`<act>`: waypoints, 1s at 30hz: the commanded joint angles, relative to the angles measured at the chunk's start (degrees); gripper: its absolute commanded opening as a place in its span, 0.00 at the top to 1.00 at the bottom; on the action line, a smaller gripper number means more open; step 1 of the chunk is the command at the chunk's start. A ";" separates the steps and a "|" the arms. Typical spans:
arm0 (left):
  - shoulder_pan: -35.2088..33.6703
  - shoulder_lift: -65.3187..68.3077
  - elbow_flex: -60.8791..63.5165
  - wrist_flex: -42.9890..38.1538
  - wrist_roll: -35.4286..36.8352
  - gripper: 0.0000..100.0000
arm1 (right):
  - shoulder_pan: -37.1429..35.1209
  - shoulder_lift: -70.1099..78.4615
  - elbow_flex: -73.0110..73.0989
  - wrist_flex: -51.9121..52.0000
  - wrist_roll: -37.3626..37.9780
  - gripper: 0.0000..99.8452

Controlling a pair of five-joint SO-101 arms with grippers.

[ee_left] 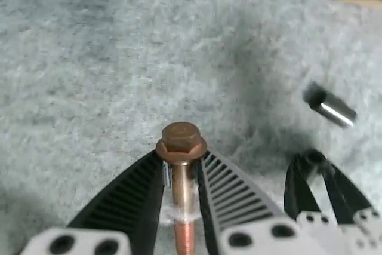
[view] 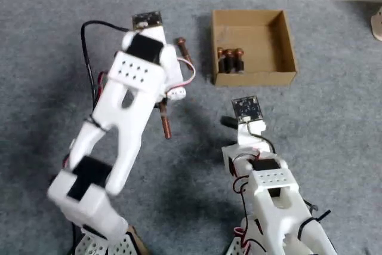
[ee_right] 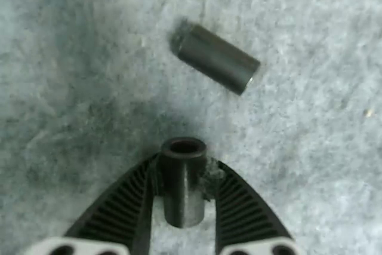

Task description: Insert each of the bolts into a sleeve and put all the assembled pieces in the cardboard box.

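My left gripper [ee_left: 181,160] is shut on a copper bolt [ee_left: 181,143], hex head outward, shank between the fingers. From above, that bolt [view: 165,121] hangs below the left gripper [view: 163,110] over the carpet. My right gripper [ee_right: 184,166] is shut on a dark sleeve [ee_right: 183,174] with its bore facing out. A second sleeve [ee_right: 218,65] lies on its side on the carpet just beyond it, also seen as the loose sleeve [ee_left: 330,109]. Another bolt [view: 182,46] lies left of the cardboard box [view: 285,34], which holds three assembled pieces [view: 230,59].
Grey carpet covers the table. The right arm's black fingers [ee_left: 296,186] show close beside my left gripper. The box stands at the back, right of centre. Open carpet lies to the far left and far right.
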 commanded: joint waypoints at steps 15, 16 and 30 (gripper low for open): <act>1.89 -47.08 84.79 -104.09 -18.90 0.99 | -10.68 -31.25 11.12 -6.20 -4.22 0.99; 1.45 -49.36 87.16 -107.87 -19.08 0.99 | -11.65 -33.98 13.41 -8.13 -4.22 0.99; 1.71 -70.29 98.15 -109.27 -18.90 0.99 | -18.59 -55.52 24.57 -4.35 3.52 0.99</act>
